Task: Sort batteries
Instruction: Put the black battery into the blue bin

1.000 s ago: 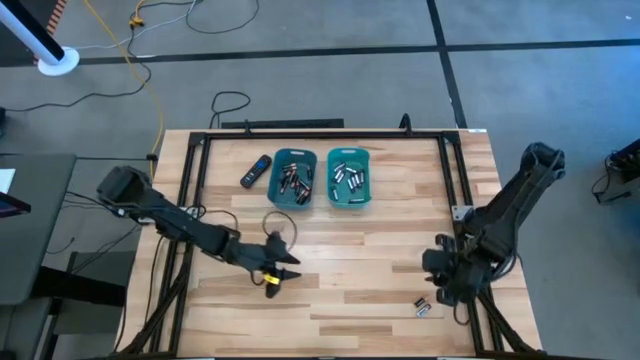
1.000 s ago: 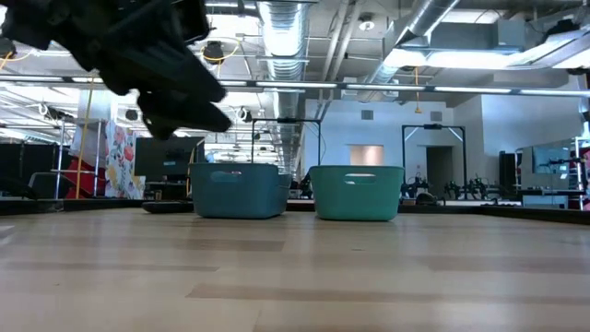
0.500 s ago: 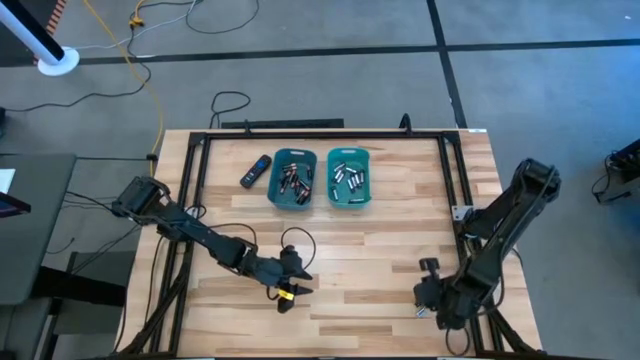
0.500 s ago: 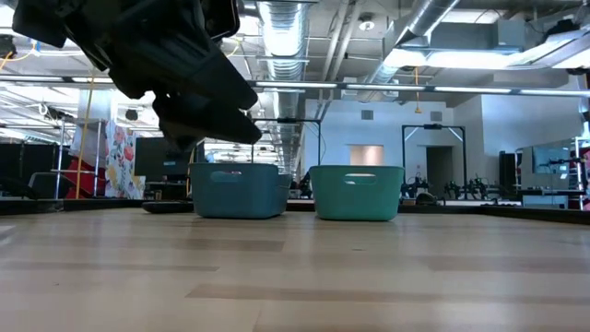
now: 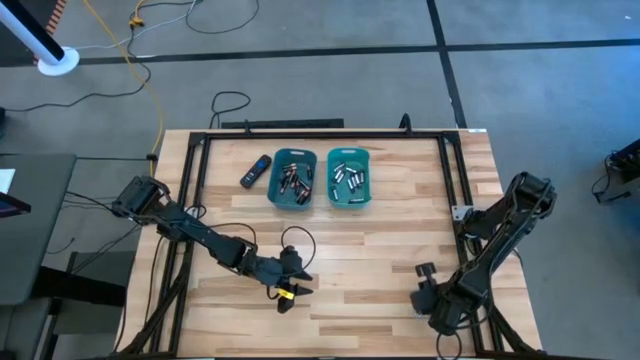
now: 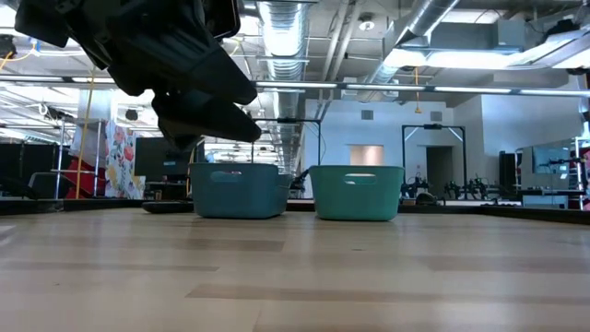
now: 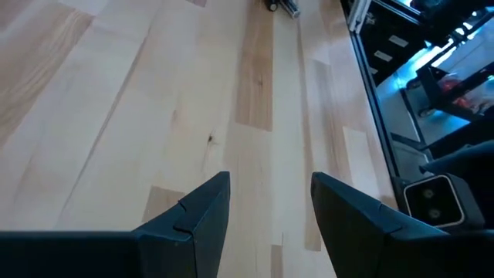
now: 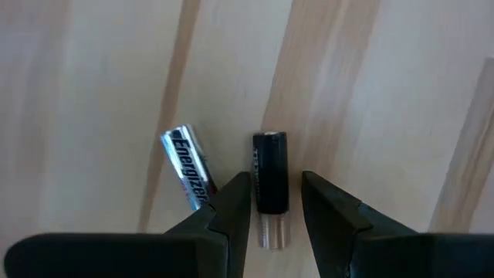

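Two batteries lie on their sides on the wooden table near its front right corner: a silvery one [image 8: 187, 177] and a dark one [image 8: 270, 181]. My right gripper [image 8: 276, 205] is open, low over them, pointing down, with a finger on either side of the dark battery; whether it touches, I cannot tell. In the high view the right gripper [image 5: 432, 300] hides both batteries. My left gripper [image 5: 293, 278] is open and empty above the table's front middle; it also shows in the left wrist view [image 7: 270, 201] and the low view [image 6: 212, 101].
Two teal bins stand at the far middle: the left bin [image 5: 293, 180] holds dark batteries, the right bin [image 5: 349, 178] holds silvery ones. A flat black remote-like device [image 5: 256, 171] lies left of them. A black frame [image 5: 300, 135] rims the table.
My right gripper has moved toward the table's near edge and down over the two batteries, which it now covers in the high view. My left gripper has moved toward the near edge and a little to the right, then held still.
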Controlling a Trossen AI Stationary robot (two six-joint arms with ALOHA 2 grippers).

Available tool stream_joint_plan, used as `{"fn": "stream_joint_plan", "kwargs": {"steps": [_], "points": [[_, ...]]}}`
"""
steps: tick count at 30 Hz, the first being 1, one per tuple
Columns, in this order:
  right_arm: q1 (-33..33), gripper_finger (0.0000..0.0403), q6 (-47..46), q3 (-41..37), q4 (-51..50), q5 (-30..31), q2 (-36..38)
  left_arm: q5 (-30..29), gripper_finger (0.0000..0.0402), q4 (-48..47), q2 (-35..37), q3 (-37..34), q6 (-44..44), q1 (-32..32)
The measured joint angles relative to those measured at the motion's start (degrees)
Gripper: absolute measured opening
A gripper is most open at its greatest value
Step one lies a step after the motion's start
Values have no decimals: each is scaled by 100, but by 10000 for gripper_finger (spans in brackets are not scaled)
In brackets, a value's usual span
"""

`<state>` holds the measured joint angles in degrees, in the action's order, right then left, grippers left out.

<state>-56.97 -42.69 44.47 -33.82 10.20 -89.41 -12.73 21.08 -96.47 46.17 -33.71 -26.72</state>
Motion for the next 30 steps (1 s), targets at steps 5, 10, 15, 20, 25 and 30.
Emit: {"fn": "stream_joint_plan", "kwargs": {"steps": [5, 10, 15, 20, 25, 30], "points": [[16, 131, 95, 31, 6, 28, -286, 27, 177, -4, 2, 0, 0, -20], [128, 96, -77, 39, -16, 12, -434, 33, 177, -15, 2, 0, 0, -37], [320, 21, -37, 29, -108, -92, -322, 19, 177, -24, 2, -2, 0, -37], [507, 15, -115, -11, -318, -82, 17, -27, 177, -24, 2, -4, 221, -31], [781, 12, -332, -18, -727, 189, 579, -67, 177, -16, 32, -171, 320, -17], [1228, 11, -408, 68, -947, 440, 1164, -261, 177, 305, 396, -797, 314, -15]]}}
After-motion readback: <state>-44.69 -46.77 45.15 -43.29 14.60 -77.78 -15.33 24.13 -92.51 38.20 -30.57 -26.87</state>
